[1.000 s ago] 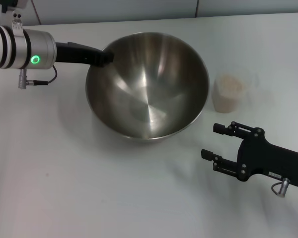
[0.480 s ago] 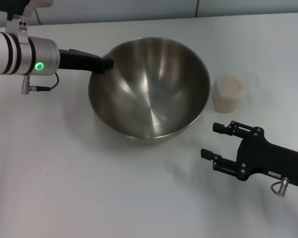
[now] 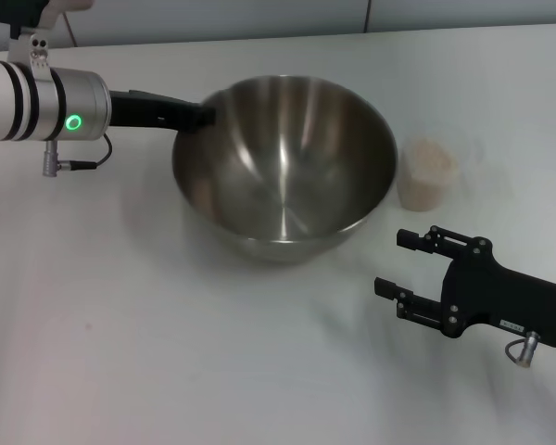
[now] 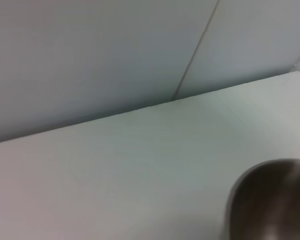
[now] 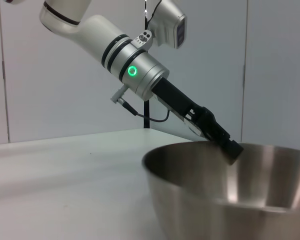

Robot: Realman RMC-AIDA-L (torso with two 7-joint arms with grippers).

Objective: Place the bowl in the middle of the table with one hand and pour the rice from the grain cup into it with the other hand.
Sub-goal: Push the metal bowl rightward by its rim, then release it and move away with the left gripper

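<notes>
The steel bowl [image 3: 287,167] stands in the middle of the white table [image 3: 120,324]. My left gripper [image 3: 202,116] is shut on its rim at the far left side. The right wrist view shows that gripper [image 5: 229,149] on the bowl's rim [image 5: 190,155], and part of the bowl shows in the left wrist view [image 4: 272,200]. The grain cup [image 3: 427,176], full of pale rice [image 3: 428,158], stands just right of the bowl. My right gripper [image 3: 393,263] is open and empty, on the near side of the cup and apart from it.
A grey wall runs along the table's far edge [image 3: 259,37]. Bare tabletop lies in front of the bowl and to its left.
My left arm has carried the bowl a little to the right, and the bowl has gone from tilted towards me to nearly level. The right arm and the cup have not moved.
</notes>
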